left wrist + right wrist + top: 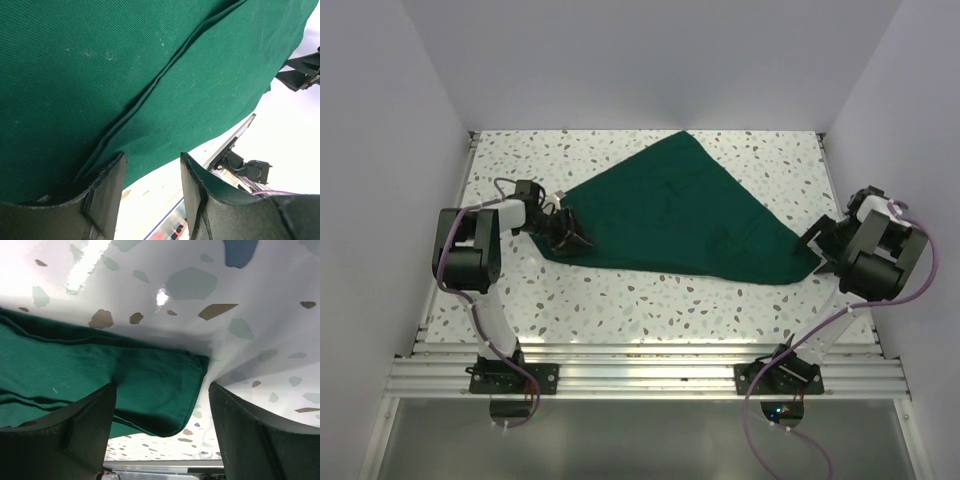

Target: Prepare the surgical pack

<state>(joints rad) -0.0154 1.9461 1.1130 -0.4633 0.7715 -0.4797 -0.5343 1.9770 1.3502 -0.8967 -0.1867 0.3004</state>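
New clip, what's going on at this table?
Two robot arms are working at opposite corners of a dark green cloth drape, which lies folded into a rough triangle on the speckled white table. The left pincer sits at the drape's left corner with its jaws apart, right at the layered edge. The right pincer straddles the right corner, open and not yet closed on it.

Drape (690,215) flat on table (620,300) — between left arm (470,250), right arm (875,255).

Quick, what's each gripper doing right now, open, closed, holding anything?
Left gripper: open, at a corner of the green drape.
Right gripper: open, straddling another drape corner, not pinching it.
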